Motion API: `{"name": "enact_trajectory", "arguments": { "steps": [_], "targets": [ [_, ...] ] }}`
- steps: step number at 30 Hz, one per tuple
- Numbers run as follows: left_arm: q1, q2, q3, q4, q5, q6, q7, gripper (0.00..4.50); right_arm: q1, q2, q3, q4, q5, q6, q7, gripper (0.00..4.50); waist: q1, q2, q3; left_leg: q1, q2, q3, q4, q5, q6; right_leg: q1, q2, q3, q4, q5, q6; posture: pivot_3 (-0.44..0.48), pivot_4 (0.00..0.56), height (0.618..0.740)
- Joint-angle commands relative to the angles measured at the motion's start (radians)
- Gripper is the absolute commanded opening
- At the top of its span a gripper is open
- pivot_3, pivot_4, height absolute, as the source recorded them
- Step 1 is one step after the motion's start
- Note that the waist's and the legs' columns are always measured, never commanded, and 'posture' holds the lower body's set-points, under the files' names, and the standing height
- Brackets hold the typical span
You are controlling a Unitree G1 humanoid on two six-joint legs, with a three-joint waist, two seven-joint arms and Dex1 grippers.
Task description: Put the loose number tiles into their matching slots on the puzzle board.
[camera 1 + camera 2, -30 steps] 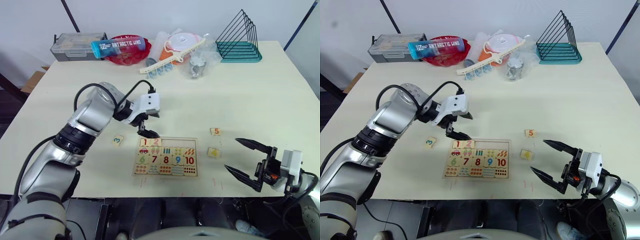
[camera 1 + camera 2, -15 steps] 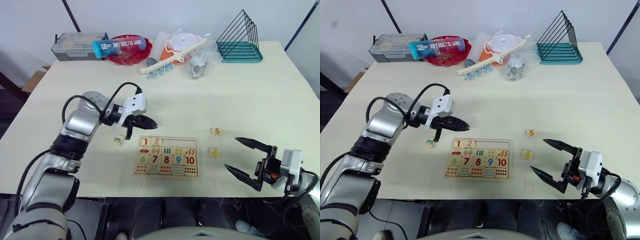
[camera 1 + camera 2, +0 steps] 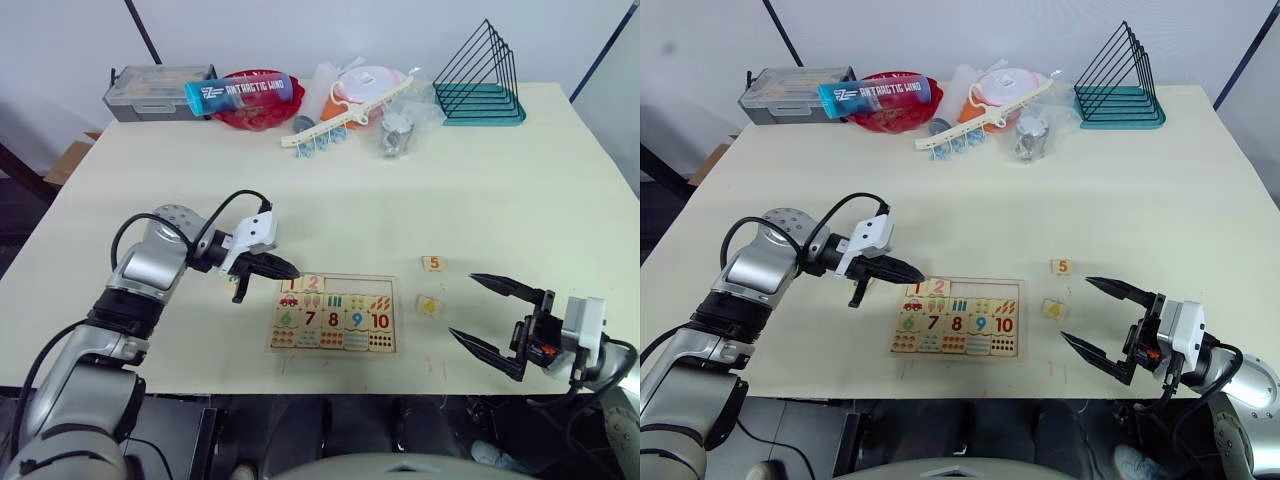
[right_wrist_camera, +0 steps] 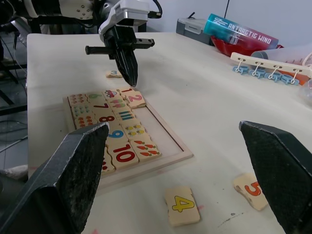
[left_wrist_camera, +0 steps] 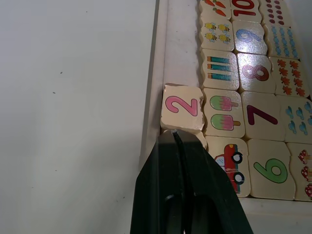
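Tiles look light, stiff, thin wood w/ smooth faces, prob. slippery flat on the table, so best pinched across two opposite edges: 1 and 2 sit in the top-row slots of the puzzle board, the 2 a bit crooked, 3 lies just off the board's left, 4 and 5 to its right. Left gripper, fingers pressed together on nothing, tip at the 1/2 corner; right gripper spread wide, empty, near 4. Bottle, bowl, wire rack sit at the far edge, the bottle lying across the bowl; nothing blocks the loose tiles.
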Motion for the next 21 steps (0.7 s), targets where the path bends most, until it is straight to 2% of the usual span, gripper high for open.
{"name": "enact_trajectory", "arguments": {
  "steps": [1, 21],
  "targets": [
    [0.009, 0.013, 0.011, -0.011, 0.009, -0.033, -0.008, 0.03, -0.005, -0.013, -0.025, -0.009, 0.023, -0.019, 0.011, 4.50, 0.000, 0.000, 0.000, 0.000, 0.000, 0.000, 0.000, 0.000, 0.000, 0.000, 0.000, 0.000, 0.000, 0.000, 0.000, 0.000, 0.150, 0.740],
    [0.016, -0.038, -0.016, 0.032, 0.047, -0.089, -0.006, 0.03, 0.014, -0.009, -0.029, 0.036, 0.019, -0.073, 0.047, 4.50, 0.000, 0.000, 0.000, 0.000, 0.000, 0.000, 0.000, 0.000, 0.000, 0.000, 0.000, 0.000, 0.000, 0.000, 0.000, 0.000, 0.150, 0.740]
  ]
}}
